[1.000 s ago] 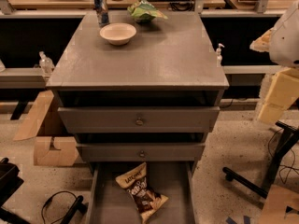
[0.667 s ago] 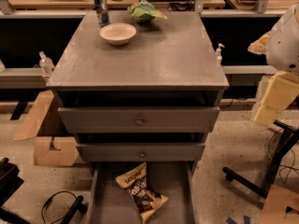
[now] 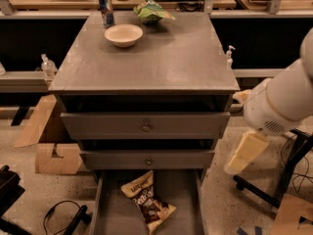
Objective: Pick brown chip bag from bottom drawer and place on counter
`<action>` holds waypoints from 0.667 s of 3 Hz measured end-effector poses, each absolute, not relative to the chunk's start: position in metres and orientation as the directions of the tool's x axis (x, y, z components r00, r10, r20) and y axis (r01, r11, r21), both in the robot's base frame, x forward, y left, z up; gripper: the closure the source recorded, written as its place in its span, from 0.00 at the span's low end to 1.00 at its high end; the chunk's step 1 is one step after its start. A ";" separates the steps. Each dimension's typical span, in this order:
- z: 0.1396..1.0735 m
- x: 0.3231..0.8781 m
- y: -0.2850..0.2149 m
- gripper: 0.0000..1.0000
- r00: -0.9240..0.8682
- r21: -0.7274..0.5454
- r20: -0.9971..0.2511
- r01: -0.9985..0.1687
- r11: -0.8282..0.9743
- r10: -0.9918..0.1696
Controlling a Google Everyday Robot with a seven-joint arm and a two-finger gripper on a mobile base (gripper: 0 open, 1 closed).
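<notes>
The brown chip bag (image 3: pixel 148 201) lies flat in the open bottom drawer (image 3: pixel 115 214), its tan end toward the cabinet and its dark middle with white lettering facing up. The counter (image 3: pixel 156 58) is the grey top of the drawer cabinet. My white arm comes in from the right, and my gripper (image 3: pixel 243 153) hangs as a cream-coloured end below it. The gripper is to the right of the cabinet at the height of the middle drawer, above and right of the bag and apart from it.
A cream bowl (image 3: pixel 123 34), a can (image 3: pixel 105 9) and a green bag (image 3: pixel 151 11) sit at the back of the counter. Two knob-fronted drawers (image 3: pixel 145 127) are shut. Cardboard boxes (image 3: pixel 54 155) stand at left, and a black stand base (image 3: pixel 274 190) at right.
My arm has moved down and to the left, closer to the cabinet's right side. The bag and the drawers have not moved.
</notes>
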State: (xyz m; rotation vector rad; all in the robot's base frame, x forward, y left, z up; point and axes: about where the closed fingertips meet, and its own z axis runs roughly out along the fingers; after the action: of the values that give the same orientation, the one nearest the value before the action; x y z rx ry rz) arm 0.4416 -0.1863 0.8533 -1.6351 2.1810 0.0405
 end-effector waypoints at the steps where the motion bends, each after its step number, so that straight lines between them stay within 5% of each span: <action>1: 0.790 0.444 -0.173 0.00 -0.213 -0.210 -0.393 -0.926 0.313 -0.894; 2: 0.751 0.462 -0.164 0.00 -0.221 -0.246 -0.445 -0.902 0.356 -0.868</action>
State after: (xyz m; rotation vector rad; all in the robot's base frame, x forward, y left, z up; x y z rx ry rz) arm 0.4619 -0.1643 0.7514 -1.5334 2.1133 0.0876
